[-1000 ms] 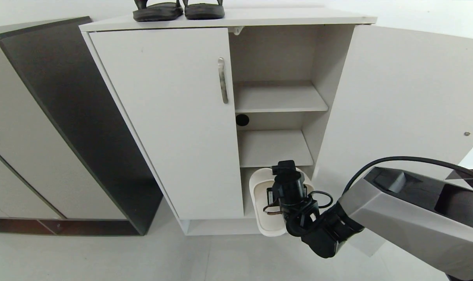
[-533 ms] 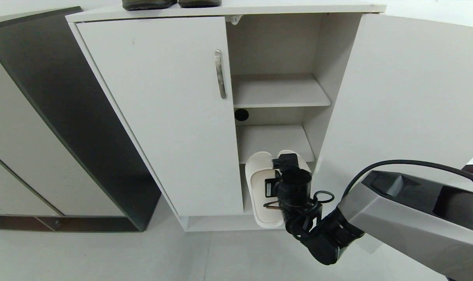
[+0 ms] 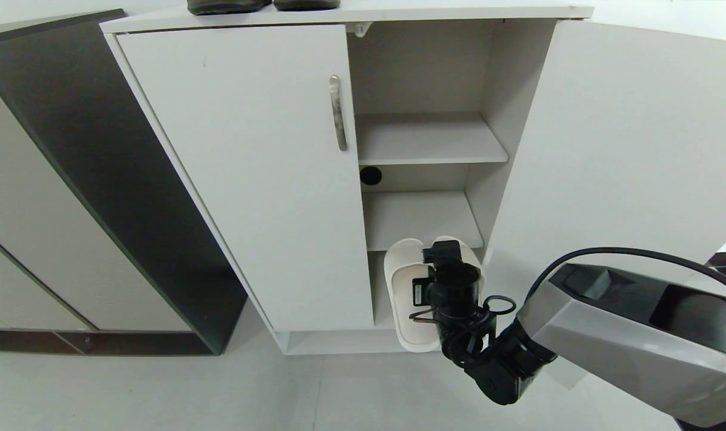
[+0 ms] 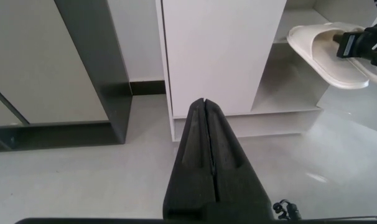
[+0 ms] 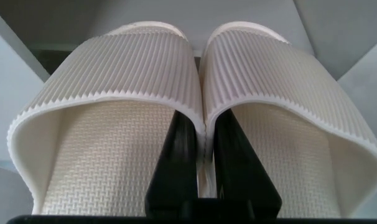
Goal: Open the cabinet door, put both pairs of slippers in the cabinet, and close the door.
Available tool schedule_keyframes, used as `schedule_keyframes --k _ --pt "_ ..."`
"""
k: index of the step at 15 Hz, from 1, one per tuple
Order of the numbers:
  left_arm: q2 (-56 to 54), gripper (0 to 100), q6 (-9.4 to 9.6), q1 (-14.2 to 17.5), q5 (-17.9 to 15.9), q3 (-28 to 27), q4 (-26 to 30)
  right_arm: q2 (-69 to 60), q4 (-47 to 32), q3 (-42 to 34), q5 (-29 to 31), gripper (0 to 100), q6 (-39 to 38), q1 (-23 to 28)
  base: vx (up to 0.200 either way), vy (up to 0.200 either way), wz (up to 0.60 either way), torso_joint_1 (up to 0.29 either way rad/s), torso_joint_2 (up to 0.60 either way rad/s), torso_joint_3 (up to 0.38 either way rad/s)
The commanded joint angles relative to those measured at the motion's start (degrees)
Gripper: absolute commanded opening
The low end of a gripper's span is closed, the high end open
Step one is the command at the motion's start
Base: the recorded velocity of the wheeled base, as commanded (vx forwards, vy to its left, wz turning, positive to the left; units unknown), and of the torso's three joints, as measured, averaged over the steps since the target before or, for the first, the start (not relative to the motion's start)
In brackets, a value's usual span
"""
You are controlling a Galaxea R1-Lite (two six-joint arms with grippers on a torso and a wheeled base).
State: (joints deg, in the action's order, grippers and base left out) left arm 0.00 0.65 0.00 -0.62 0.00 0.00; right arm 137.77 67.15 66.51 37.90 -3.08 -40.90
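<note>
The white cabinet (image 3: 249, 179) has its left door closed and its right door (image 3: 608, 149) swung open. A pair of white slippers (image 3: 402, 299) hangs at the mouth of the bottom compartment, toes pointing inward. My right gripper (image 3: 444, 281) is shut on them. In the right wrist view its fingers (image 5: 176, 162) pinch the two inner walls of the white slippers (image 5: 139, 81) together. A pair of dark slippers (image 3: 228, 6) sits on the cabinet top. My left gripper (image 4: 204, 104) is shut on nothing, low in front of the closed left door, with the white slippers (image 4: 325, 53) farther off.
Two bare shelves (image 3: 423, 140) (image 3: 420, 218) lie above the bottom compartment. A metal handle (image 3: 338, 114) is on the closed door. A dark grey cabinet side (image 3: 99, 179) stands to the left. Open floor (image 3: 279, 395) lies in front.
The head camera shifted at first, raising the cabinet in view. Since then my right gripper has moved the white slippers slightly at the bottom compartment's mouth.
</note>
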Motion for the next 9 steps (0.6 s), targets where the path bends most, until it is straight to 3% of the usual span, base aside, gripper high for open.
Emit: schedule_keyframes --k 1,9 --pt "0.1 0 -0.12 0.0 0.0 0.0 -0.1 0.2 0.0 0.1 0.0 0 0.0 0.2 0.200 0.000 0.00 0.002 0.00 0.002" --pt "0.1 0 -0.12 0.0 0.0 0.0 0.0 0.2 -0.3 0.3 0.0 0 0.1 0.2 0.200 0.000 0.00 -0.001 0.00 0.004"
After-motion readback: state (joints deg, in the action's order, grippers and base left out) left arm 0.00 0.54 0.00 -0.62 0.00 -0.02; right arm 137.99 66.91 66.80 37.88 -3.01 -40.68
